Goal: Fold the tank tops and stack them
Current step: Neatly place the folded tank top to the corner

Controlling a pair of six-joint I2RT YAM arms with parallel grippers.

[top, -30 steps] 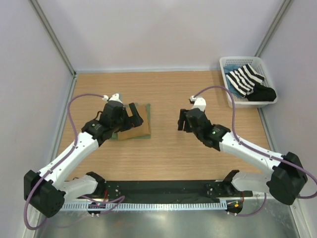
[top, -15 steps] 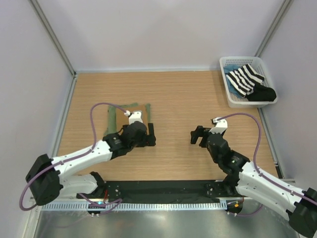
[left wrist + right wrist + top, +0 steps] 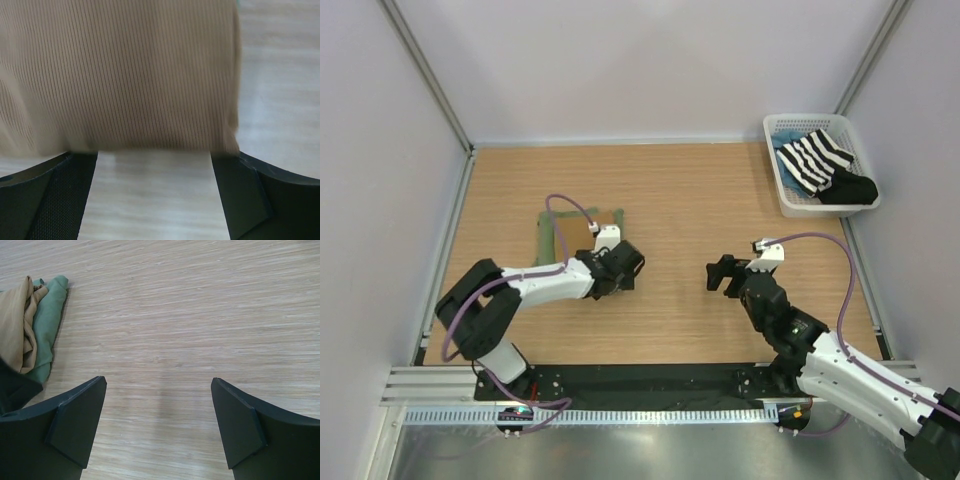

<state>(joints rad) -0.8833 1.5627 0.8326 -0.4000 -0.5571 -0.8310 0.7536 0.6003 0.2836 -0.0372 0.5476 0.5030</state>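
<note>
- I see the left pincer (image 3: 155, 165) with jaws wide apart and empty, right at the edge of the tan tank top (image 3: 125, 75).
- The tan top lies folded on the green tank top (image 3: 47, 325), left of centre on the worktop (image 3: 670, 180).
- The right pincer (image 3: 157, 390) is also apart and empty, over bare wood, well right of the stack.

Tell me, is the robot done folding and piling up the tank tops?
Nearly, it seems. So far: the tan tank top lies folded on the folded olive green tank top, one pile. In hand: nothing; the left gripper and right gripper are both open and empty. Left: probably neatening the pile.
</note>
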